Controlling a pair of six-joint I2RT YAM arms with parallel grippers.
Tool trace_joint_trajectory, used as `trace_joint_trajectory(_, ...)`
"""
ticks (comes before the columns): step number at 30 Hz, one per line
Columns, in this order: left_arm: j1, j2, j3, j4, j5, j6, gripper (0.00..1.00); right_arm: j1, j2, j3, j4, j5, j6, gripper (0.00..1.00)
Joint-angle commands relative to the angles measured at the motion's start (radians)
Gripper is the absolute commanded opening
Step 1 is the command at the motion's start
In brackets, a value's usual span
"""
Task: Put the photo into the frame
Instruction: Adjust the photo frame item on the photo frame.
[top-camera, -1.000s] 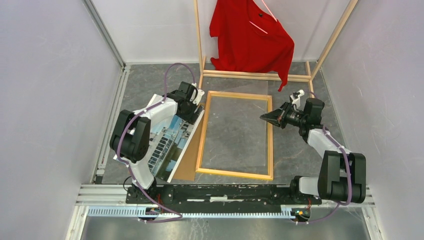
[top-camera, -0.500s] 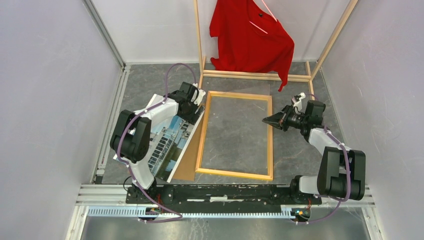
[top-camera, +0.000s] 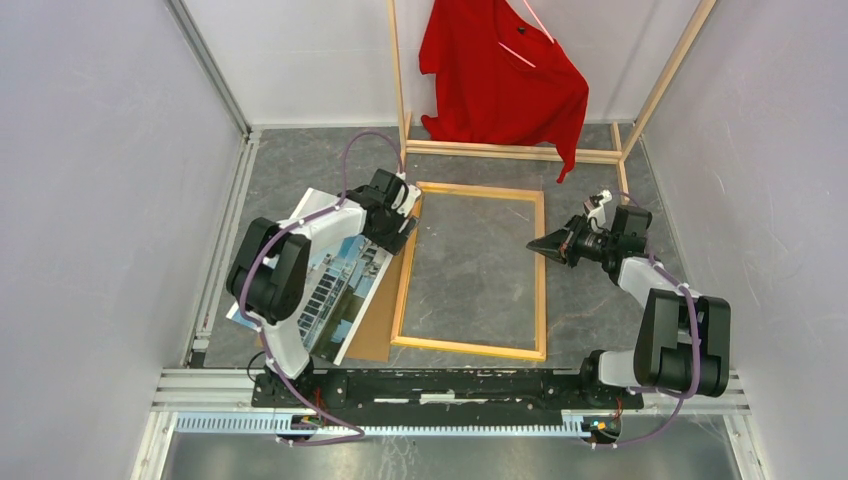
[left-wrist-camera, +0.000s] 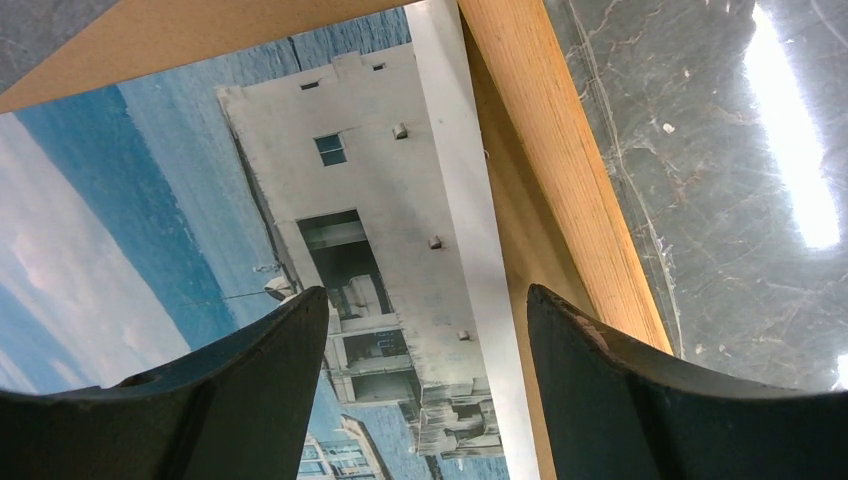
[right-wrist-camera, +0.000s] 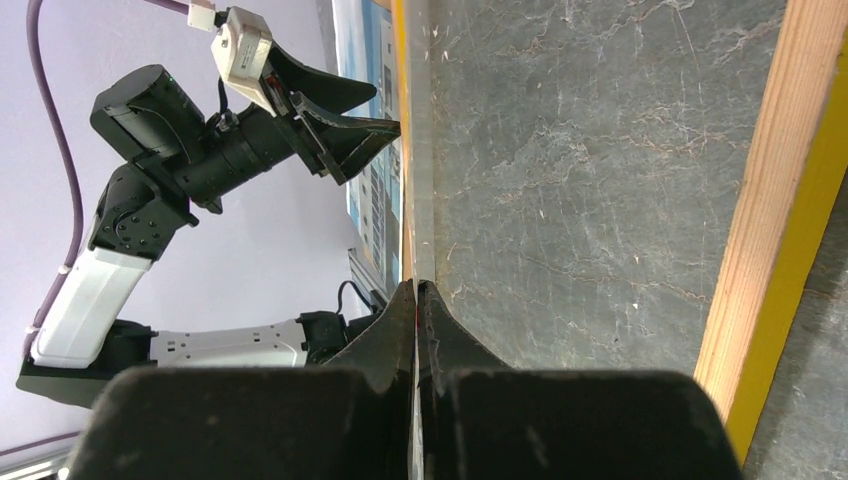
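Note:
The frame (top-camera: 470, 347) lies flat mid-table with its plain wood back up; a yellow edge shows on its near rail (right-wrist-camera: 770, 250) in the right wrist view. To the left of it, the photo (top-camera: 335, 290) of a white building rests face up on a brown backing board (top-camera: 378, 325). My left gripper (top-camera: 403, 228) hovers open over the photo's right edge (left-wrist-camera: 455, 200), beside the frame's left rail (left-wrist-camera: 540, 150), holding nothing. My right gripper (top-camera: 533, 244) is shut, its tip just inside the frame's right rail, pointing left across the opening.
A wooden clothes rack (top-camera: 510, 150) with a red shirt (top-camera: 500, 70) stands behind the frame. Grey walls close in on both sides. The arms' mounting rail (top-camera: 450, 385) runs along the near edge.
My left gripper has shifted a little right, toward the frame's top-left corner. The right gripper has come down slightly and stays shut.

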Motion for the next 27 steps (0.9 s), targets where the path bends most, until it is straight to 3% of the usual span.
trace_joint_trajectory(1,-0.008,0.025,0.025,0.038,-0.003,-0.04,0.79,-0.003,0.008,0.027,0.025,-0.023,-0.017,0.0)
trace_joint_trajectory(27,-0.028,0.058,0.043,0.043,-0.004,-0.039,0.79,0.063,0.021,0.038,0.233,-0.038,0.153,0.0)
